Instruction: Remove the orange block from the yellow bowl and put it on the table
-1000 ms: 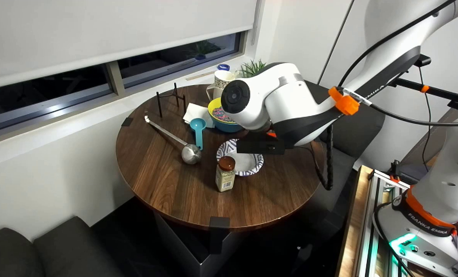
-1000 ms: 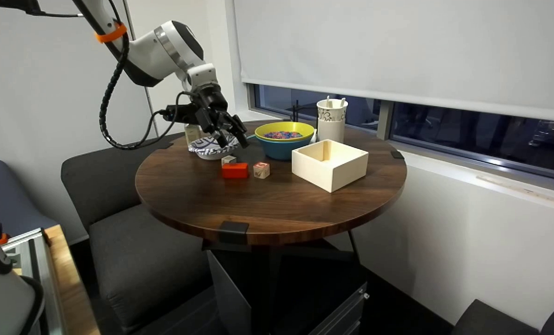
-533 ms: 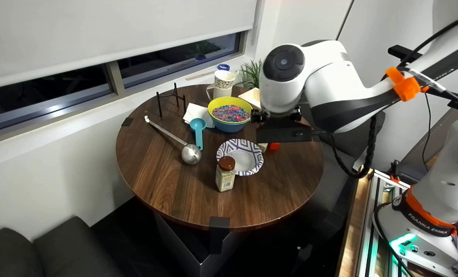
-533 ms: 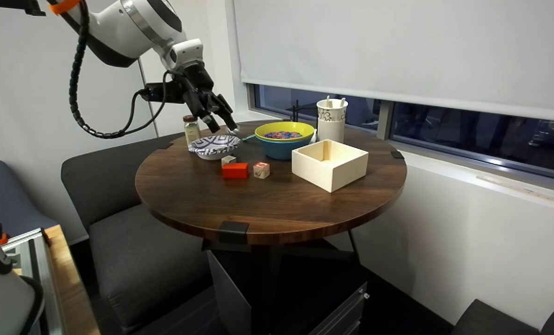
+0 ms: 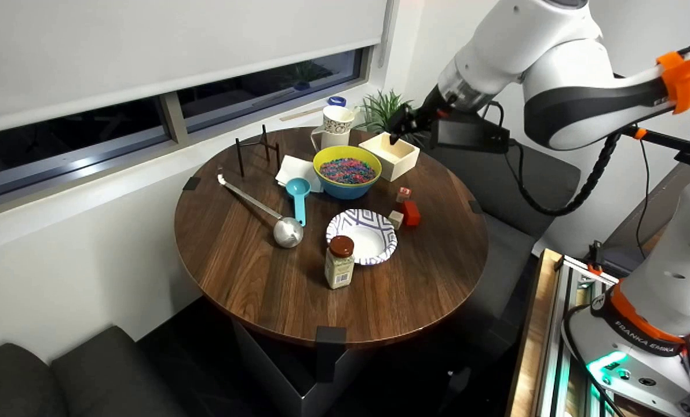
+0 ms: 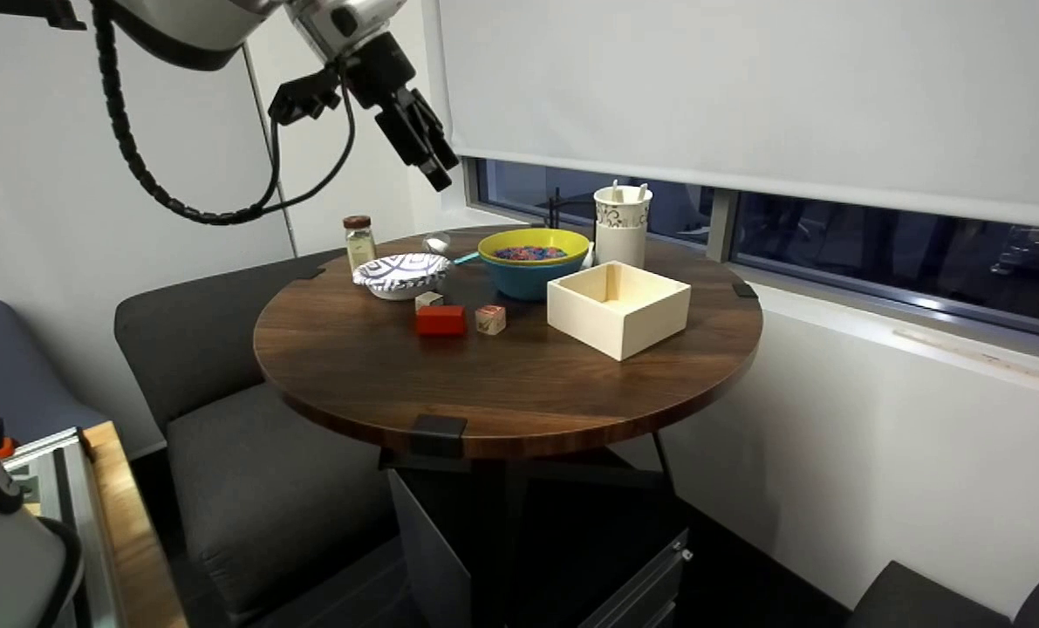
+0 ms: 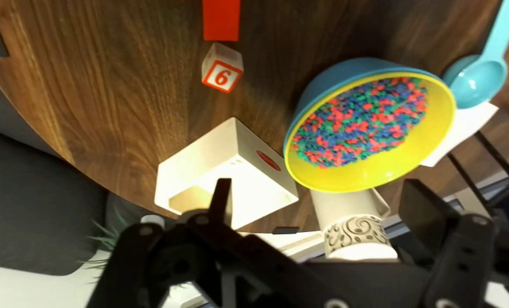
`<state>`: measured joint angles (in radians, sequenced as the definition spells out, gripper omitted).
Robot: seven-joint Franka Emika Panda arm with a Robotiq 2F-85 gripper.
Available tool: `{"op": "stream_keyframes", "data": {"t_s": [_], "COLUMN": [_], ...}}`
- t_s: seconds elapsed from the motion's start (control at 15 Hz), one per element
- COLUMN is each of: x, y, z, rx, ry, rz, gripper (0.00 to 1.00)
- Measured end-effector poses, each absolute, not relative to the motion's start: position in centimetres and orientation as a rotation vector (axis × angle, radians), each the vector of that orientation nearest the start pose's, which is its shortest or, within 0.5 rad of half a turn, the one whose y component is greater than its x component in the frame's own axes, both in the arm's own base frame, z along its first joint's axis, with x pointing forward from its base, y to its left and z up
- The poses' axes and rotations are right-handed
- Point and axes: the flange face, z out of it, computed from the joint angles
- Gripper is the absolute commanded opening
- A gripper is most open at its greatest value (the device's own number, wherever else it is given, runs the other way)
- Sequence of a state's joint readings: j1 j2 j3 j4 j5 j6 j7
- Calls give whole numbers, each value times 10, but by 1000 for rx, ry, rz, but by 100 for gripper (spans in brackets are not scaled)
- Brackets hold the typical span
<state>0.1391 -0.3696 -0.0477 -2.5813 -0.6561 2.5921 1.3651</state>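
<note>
I see the orange block (image 6: 440, 320) lying on the round wooden table (image 6: 519, 384), near the yellow bowl (image 7: 386, 171) but clear of it. Multicoloured pellets (image 7: 361, 124) lie inside the yellow bowl, itself nested in a blue bowl (image 6: 523, 283). A pale wooden box (image 6: 584, 314) stands just beside it. The Robotiq gripper (image 7: 318, 188) hangs higher than the yellow bowl, jaws spread wide.
</note>
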Motion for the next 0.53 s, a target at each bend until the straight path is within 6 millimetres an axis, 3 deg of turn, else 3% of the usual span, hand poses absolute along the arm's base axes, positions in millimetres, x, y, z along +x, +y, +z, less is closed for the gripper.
{"op": "stream_keyframes", "data": {"t_s": [0.2, 0.4, 0.53], "x": [432, 422, 419], "y": [38, 44, 46], "z": [462, 492, 502], "rx": [-2772, -2735, -2726], "ry": [1024, 879, 866], "rz": [-797, -618, -617], "gripper": [100, 100, 100]}}
